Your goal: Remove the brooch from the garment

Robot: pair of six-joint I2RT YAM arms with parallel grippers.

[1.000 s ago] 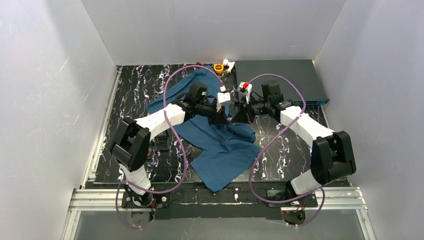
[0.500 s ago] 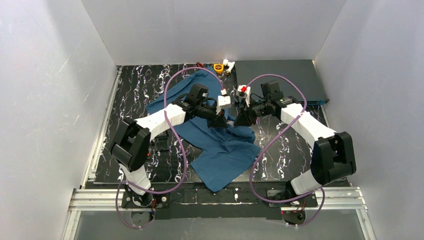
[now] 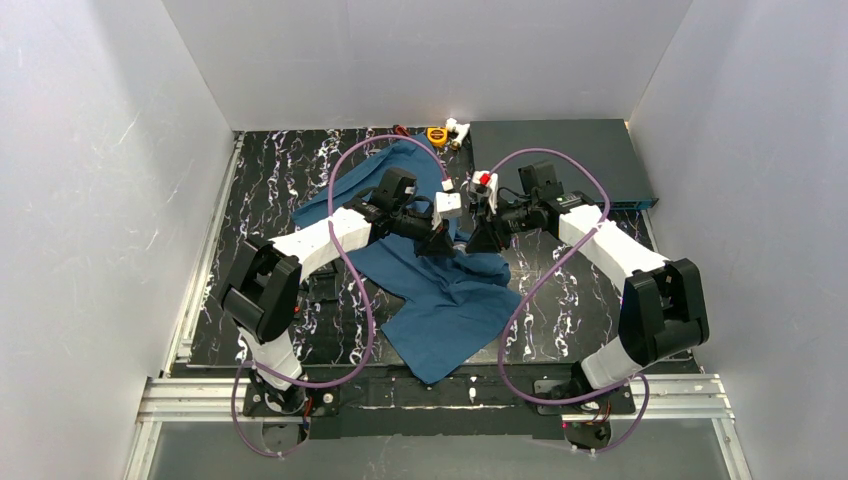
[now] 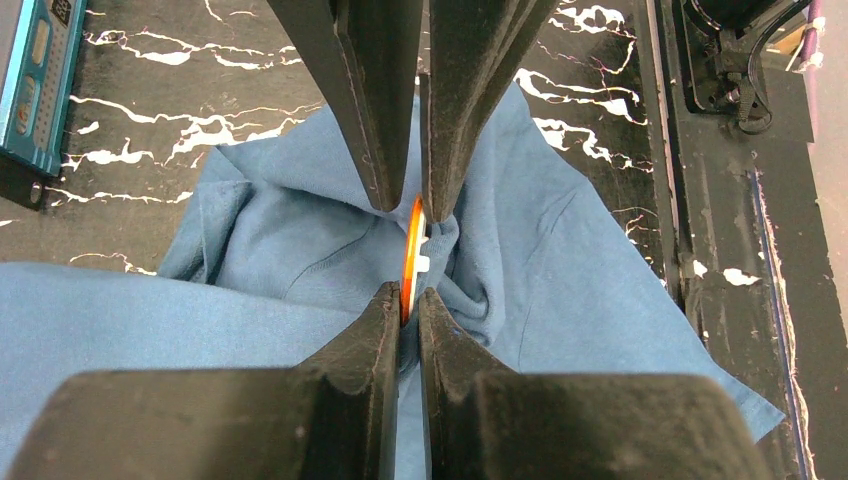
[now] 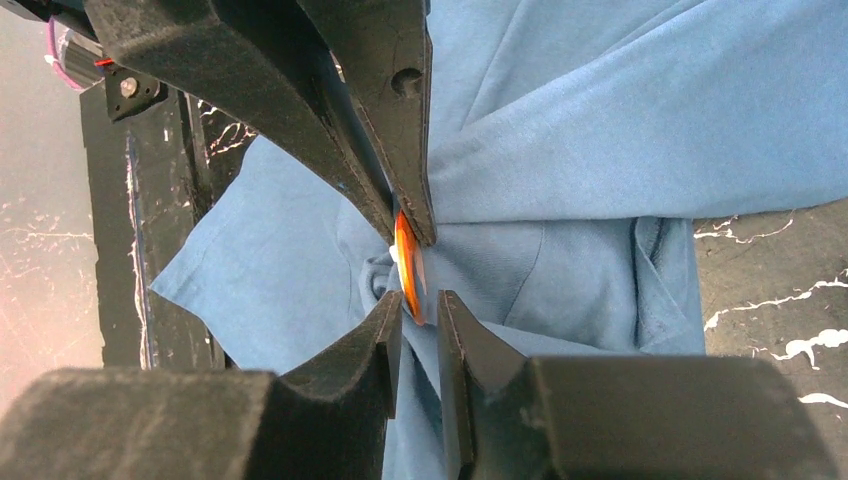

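**Top view.** Left tool (image 3: 438, 240) and right tool (image 3: 476, 238) meet tip to tip above a bunched ridge of the garment (image 3: 440, 305). The cloth lies spread on the tabletop (image 3: 270, 190) beneath both tools. Its long axis runs slantwise under the left arm. The state of the tools cannot be told from here.

**Left wrist view.** The brooch (image 4: 410, 255) is a thin orange disc seen edge-on, directly ahead of the left tool (image 4: 405, 297). Its long axis runs straight out along the fingers toward the right tool (image 4: 412, 208) opposite. The near edge sits clenched between the left fingertips. A small white bit shows on one face. The garment (image 4: 560, 260) is puckered up around the disc, just below the tips.

**Right wrist view.** The right tool (image 5: 418, 305) has its fingers parted wider than the disc is thick. The brooch (image 5: 408, 270) has its near edge in that gap, close to one finger, not gripped. Its far edge is pinched by the left tool (image 5: 410, 232). The disc is slightly tilted, with its axis running from tool to tool.
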